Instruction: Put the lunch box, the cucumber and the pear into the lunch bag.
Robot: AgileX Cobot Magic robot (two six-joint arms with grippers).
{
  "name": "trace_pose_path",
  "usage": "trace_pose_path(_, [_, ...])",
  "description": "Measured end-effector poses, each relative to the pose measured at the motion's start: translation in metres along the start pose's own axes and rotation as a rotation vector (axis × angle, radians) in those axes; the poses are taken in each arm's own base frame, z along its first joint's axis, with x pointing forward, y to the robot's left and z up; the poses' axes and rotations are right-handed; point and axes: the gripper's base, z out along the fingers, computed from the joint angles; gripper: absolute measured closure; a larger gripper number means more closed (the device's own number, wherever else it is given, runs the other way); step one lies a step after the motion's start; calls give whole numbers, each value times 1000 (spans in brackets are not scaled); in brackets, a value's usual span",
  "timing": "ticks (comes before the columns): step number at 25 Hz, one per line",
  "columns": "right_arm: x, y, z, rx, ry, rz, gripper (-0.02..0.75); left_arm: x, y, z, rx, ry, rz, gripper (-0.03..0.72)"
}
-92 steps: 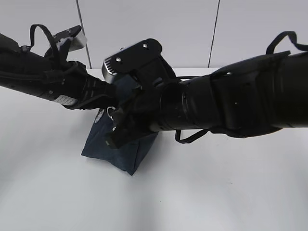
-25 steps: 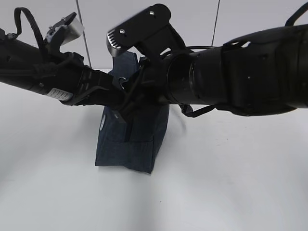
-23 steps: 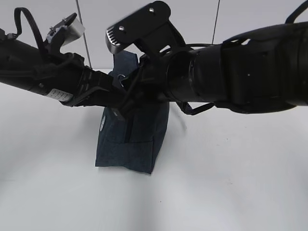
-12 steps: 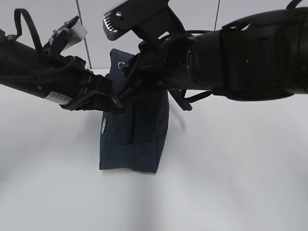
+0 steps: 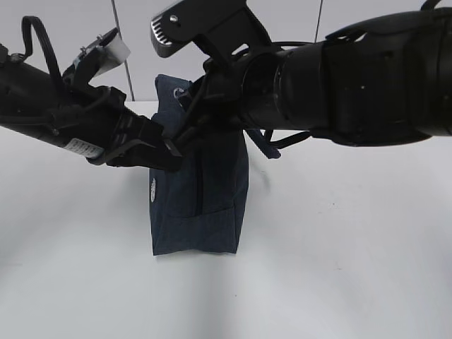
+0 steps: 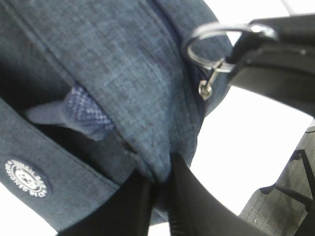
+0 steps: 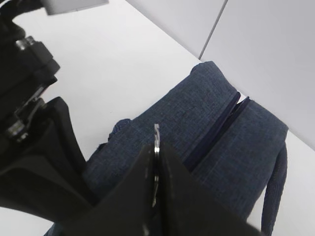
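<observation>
The dark navy lunch bag (image 5: 201, 205) stands upright on the white table (image 5: 339, 268). My left gripper (image 5: 171, 150) is at the bag's upper left side. In the left wrist view it (image 6: 160, 174) is shut on a fold of the lunch bag (image 6: 113, 73) fabric. My right gripper (image 5: 192, 102) is at the bag's top, shut on the silver ring pull (image 6: 211, 28). That ring's edge (image 7: 156, 132) juts out above the closed right gripper (image 7: 156, 150). The zipper (image 7: 216, 132) runs along the bag's top. The lunch box, the cucumber and the pear are out of view.
The bag's loop handle (image 7: 275, 187) hangs on its far side. Both black arms cross above the table and hide the bag's top in the exterior view. A white panelled wall (image 5: 282, 21) stands behind.
The left jaws have closed onto the bag fabric. The right gripper has risen with the ring, and the bag has been drawn taller and more upright.
</observation>
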Motion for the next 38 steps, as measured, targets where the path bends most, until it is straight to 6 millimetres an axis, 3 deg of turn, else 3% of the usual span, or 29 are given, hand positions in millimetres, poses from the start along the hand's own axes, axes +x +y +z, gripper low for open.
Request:
trace_pose_path(19, [-16, -4, -2, 16, -46, -35, 720, 9, -4, -1, 49, 96, 56, 680])
trace_pose_path(30, [-22, -6, 13, 25, -52, -71, 720, 12, -9, -6, 83, 126, 89, 680])
trace_pose_path(38, [-18, -29, 17, 24, -67, -41, 720, 12, -21, -21, 97, 120, 136, 680])
